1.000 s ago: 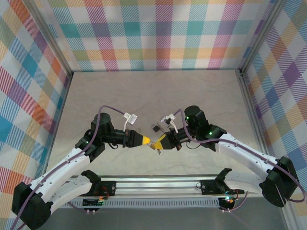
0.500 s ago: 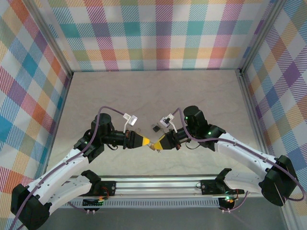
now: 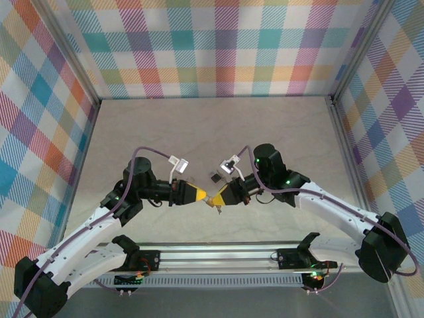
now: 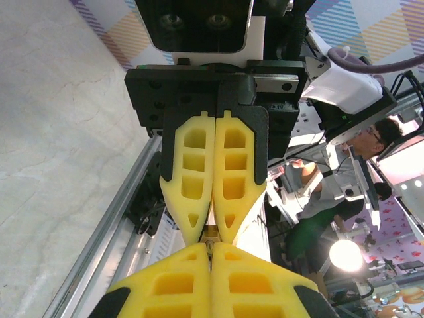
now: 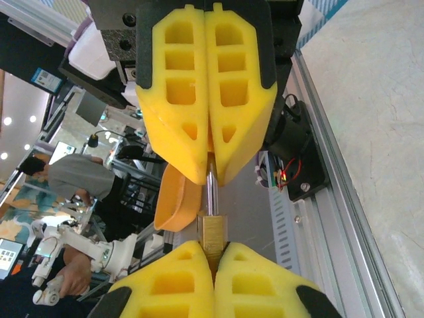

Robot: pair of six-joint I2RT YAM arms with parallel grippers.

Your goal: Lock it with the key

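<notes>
**Left gripper (image 3: 204, 195) and right gripper (image 3: 216, 198) nose to nose, both clamped**

Right at the meeting point, the right wrist camera has a small brass piece (image 5: 213, 232) nipped in the right gripper's yellow fingertips (image 5: 182, 265). A thin silver shaft (image 5: 211, 189) runs straight out of it toward 12 o'clock, into the tips of the left gripper. Which of the two is lock and which is key, I cannot tell. Both pairs of yellow fingers are pressed together, one on brass, one on steel, with no gap showing between them. The left wrist camera agrees: a sliver of brass sits in the seam where the four tips meet.

From above, that junction hangs over the table a little toward 6 o'clock from its middle. A small dark object (image 3: 215, 177) lies on the table just off the tips at 12 o'clock, too small to name.

The tabletop (image 3: 199, 126) is pale and marbled. Pastel plaid walls (image 3: 218, 46) close it in on three sides, with metal posts at the corners. A slotted aluminium rail (image 3: 212, 255) runs along the near edge.

The left arm (image 3: 86, 242) reaches in from 8 o'clock, the right arm (image 3: 331, 212) from 4 o'clock. Both elbows are bent and both wrists are about level, aimed straight at each other. A purple cable (image 3: 142, 154) loops over the left wrist.
</notes>
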